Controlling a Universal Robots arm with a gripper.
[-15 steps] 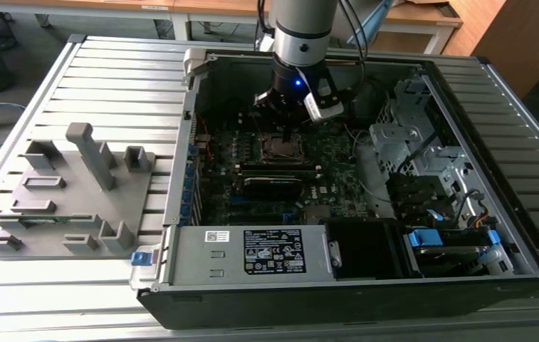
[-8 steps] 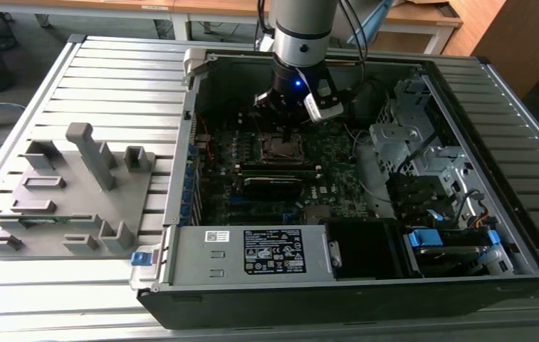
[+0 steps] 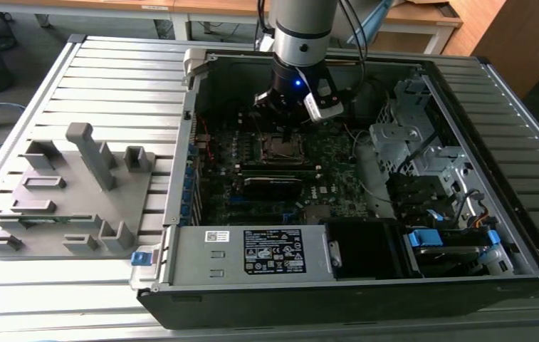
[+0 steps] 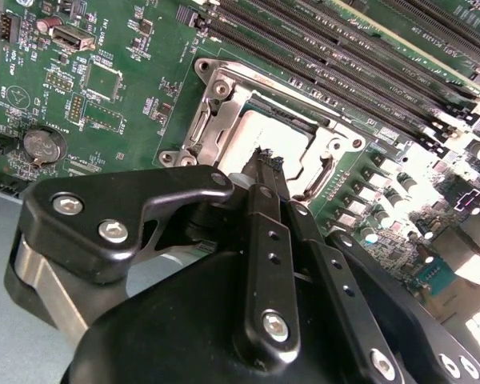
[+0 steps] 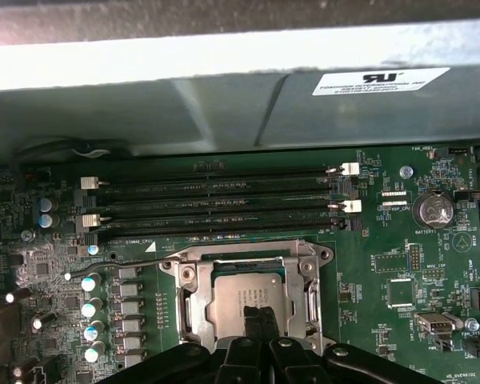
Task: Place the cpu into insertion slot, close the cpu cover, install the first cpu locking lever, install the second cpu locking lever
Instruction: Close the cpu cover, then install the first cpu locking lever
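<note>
Closest up, finds the gripper [image 4: 266, 160] clenched on nothing visible, tips poised just above the cpu [image 5: 232, 302]. Shows the cpu lying flat in the insertion slot [image 3: 265, 148], with the cpu cover [image 5: 196, 304] apparently down around it. Puts the work, as a judgement, at the locking lever [image 5: 120, 262]: takes the thin dark rod lying out beside the cover for it. Calls, probably, for fine aim and firm closed tips, with little room for slip. Notes capacitors [image 5: 90, 282] close under the rod, memory slots [image 5: 216, 200] just beyond the cover, and the case wall [image 5: 224, 112] crowding the approach.
</note>
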